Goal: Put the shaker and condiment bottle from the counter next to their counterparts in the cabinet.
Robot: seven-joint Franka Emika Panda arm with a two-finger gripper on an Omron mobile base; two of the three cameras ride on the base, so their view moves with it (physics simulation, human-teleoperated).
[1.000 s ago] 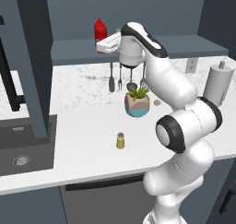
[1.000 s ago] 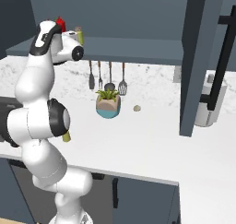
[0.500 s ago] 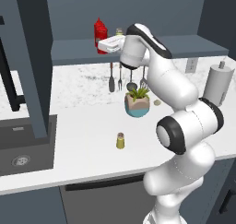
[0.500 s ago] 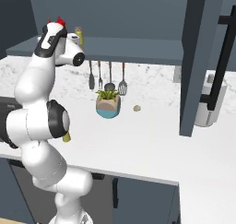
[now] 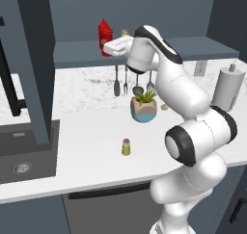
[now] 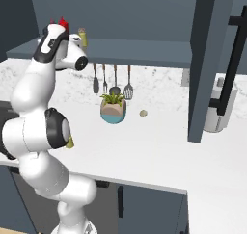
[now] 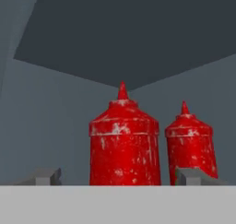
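Hand view: unlabelled red condiment bottle [image 7: 124,144]

Two red cone-nozzled squeeze bottles [image 7: 123,144] [image 7: 191,147] were seen upright, just beside each other, on the dark slate-blue shelf board [image 5: 82,55]. On the white speckled worktop [image 5: 91,136] stood a small olive-yellow tan-capped shaker [image 5: 126,147], a potted plant [image 5: 144,106] and a grey cylinder [image 5: 226,88].

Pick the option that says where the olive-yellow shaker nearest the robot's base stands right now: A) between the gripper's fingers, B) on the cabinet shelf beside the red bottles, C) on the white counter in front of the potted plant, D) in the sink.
C: the shaker stands upright on the bare white counter, in front of the potted plant, apart from the gripper.
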